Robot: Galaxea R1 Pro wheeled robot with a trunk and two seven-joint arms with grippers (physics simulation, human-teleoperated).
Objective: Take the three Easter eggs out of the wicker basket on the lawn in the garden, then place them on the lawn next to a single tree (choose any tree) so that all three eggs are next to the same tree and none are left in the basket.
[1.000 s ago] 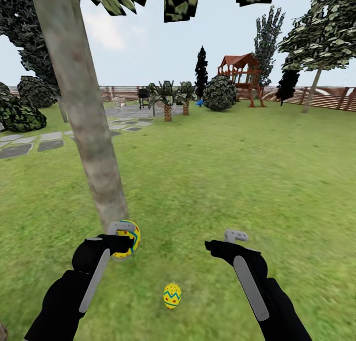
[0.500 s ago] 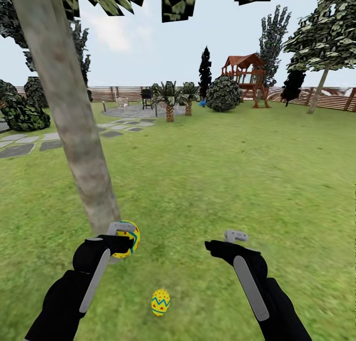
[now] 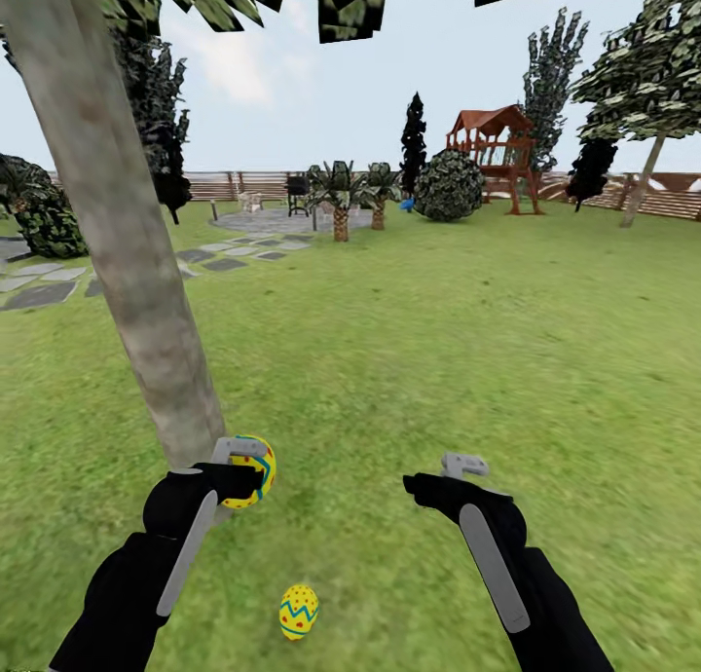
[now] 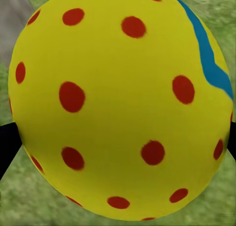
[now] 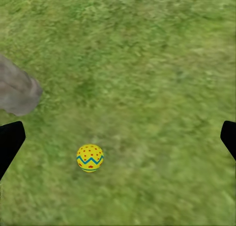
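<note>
Standing by the tree, head view: left gripper is clasping one Easter egg just beside the trunk base, above the lawn. Right gripper is hanging nothing-laden over grass; its spread cannot be told here. Second egg is lying on the lawn near the trunk, between the two arms. Eggs counted: two.

Left wrist view: held egg, yellow with red dots and a blue band, is sitting between dark fingers.

Right wrist view: fingers are standing wide apart, empty; grounded egg is resting near the trunk foot.

Progress, judged: one egg placed, one still held.
</note>
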